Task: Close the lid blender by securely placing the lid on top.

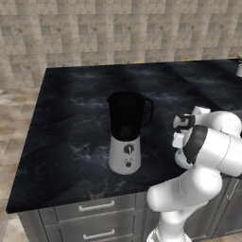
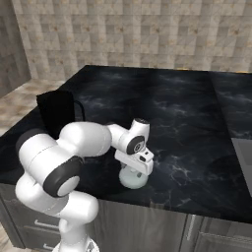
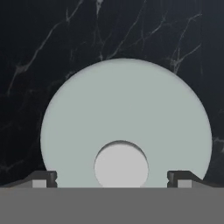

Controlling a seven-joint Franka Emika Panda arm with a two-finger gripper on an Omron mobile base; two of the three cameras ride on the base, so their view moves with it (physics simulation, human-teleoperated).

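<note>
The arm is hanging its gripper (image 3: 112,179) straight down over the lid (image 3: 127,118), which is lying flat on the black marble counter (image 1: 71,118), near its front edge and well to the right of the blender (image 1: 125,132). In the right base view the hand is sitting directly above the pale disc (image 2: 133,179), low and close to it, with the blender's dark jar (image 2: 58,114) off to the left behind the arm. The jar is standing open, its mouth uncovered, so the step in hand looks to be the pickup of the lid, not yet made.

The fingers (image 3: 43,178) are standing spread wide, with nothing between them. In the hand view, one tip is showing on each side of the small raised knob (image 3: 121,166), the knob sitting roughly midway between them, a touch nearer the right-hand tip. Both tips are lying over the disc's broad face, inside its rim, and whether they are touching it cannot be told.

To do this well, the hand should be lowering straight down so the tips are flanking the knob evenly, then closing on the knob rather than the rim, since the disc looks wider than the spread of the fingers. A small nudge to centre the knob would help. The grip should be firm, because the lid must afterwards be carrying level to the jar's mouth.
</note>
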